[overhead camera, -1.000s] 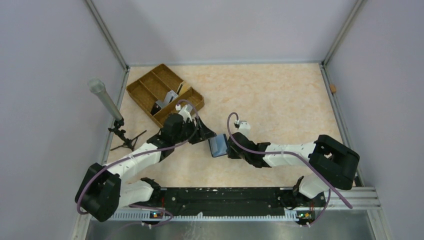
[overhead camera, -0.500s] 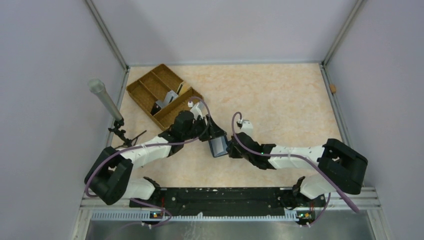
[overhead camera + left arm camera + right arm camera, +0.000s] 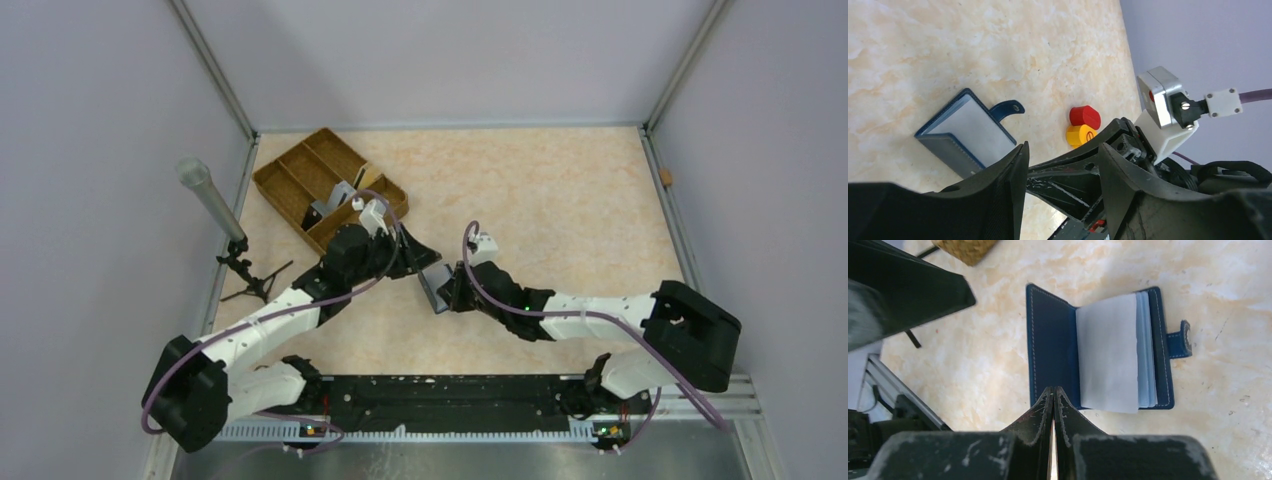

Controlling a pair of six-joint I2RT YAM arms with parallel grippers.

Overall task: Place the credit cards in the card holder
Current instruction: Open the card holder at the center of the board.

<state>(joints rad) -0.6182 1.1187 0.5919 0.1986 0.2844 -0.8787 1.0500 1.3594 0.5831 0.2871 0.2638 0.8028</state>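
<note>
My right gripper [image 3: 1053,392] is clenched, the two fingers pressed flat together with no gap. Their tips are at the near edge of the holder [image 3: 1053,340], over its dark blue cover. I cannot tell if they press on it or only hang above it. The holder lies open on the table [image 3: 1238,415], with the dark cover on one side and the pale sleeves on the other. The tab [image 3: 1180,339] sticks out past the sleeves, on the side away from my fingers.

My left gripper [image 3: 1063,150] is released. Its fingers stand well apart and nothing is held between them. It hangs just beside the holder, and through the gap I see only the black body of my right gripper.

Past the tab, a red piece [image 3: 1084,115] and a yellow piece [image 3: 1080,134] lie on the table, just beside each other.

From above, both grippers meet near the middle of the table, with the holder between them. The tray [image 3: 290,156] stands behind my left wrist, toward the far left corner. The cards [image 3: 340,193], grey and thin, lean inside it, apart from the holder.
</note>
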